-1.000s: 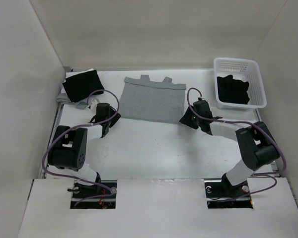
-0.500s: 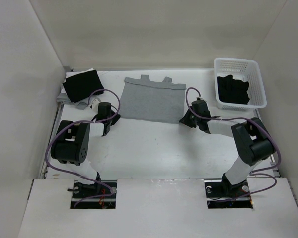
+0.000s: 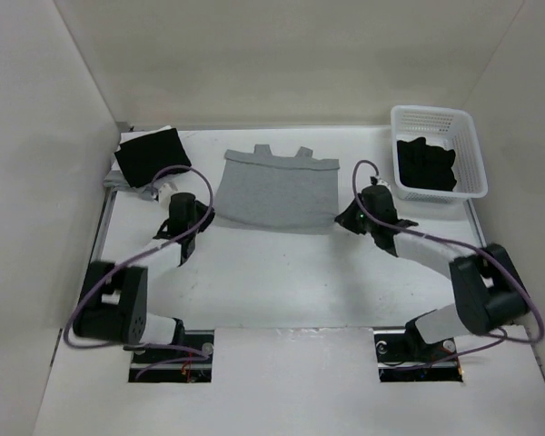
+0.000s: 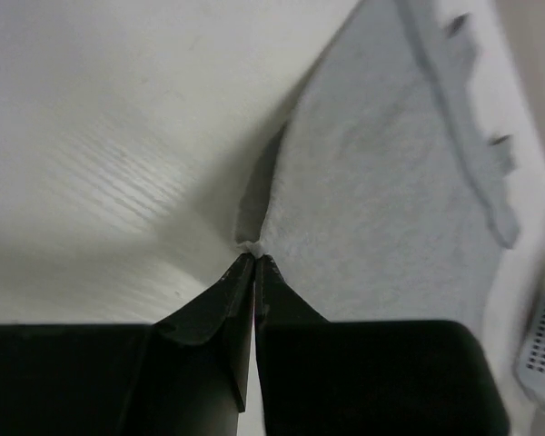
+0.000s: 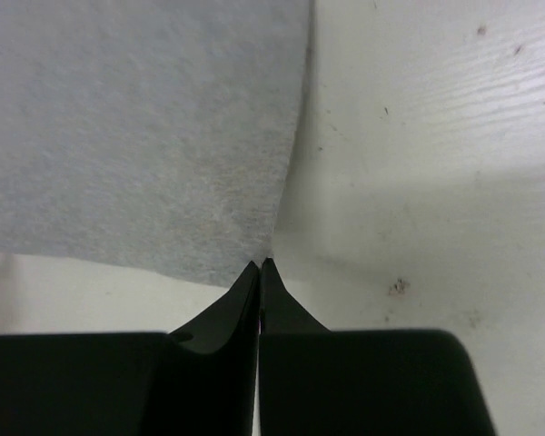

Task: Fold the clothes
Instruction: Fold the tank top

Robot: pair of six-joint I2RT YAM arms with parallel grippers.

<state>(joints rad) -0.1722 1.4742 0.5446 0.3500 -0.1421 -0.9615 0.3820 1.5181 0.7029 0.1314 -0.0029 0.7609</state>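
Note:
The clothes' light grey shirt [image 3: 277, 189] lies spread at the back middle of the table, its near hem bowed and raised at both corners. My left gripper [image 3: 203, 218] is shut on the shirt's near left corner; in the left wrist view the gripper [image 4: 252, 256] pinches a small tuft of the grey cloth [image 4: 381, 209]. My right gripper [image 3: 345, 219] is shut on the near right corner, and in the right wrist view the gripper [image 5: 260, 265] meets the corner of the cloth [image 5: 145, 136]. A folded black garment [image 3: 150, 154] lies at the back left.
A white lattice basket [image 3: 436, 113] at the back right holds more black garments [image 3: 425, 163]. The folded black garment rests on pale cloth by the left wall. White walls enclose the table on three sides. Purple cables loop over both arms.
Both grippers have shut on the shirt's near corners. Both arms have lifted a little and the corners have risen, bowing the near hem.

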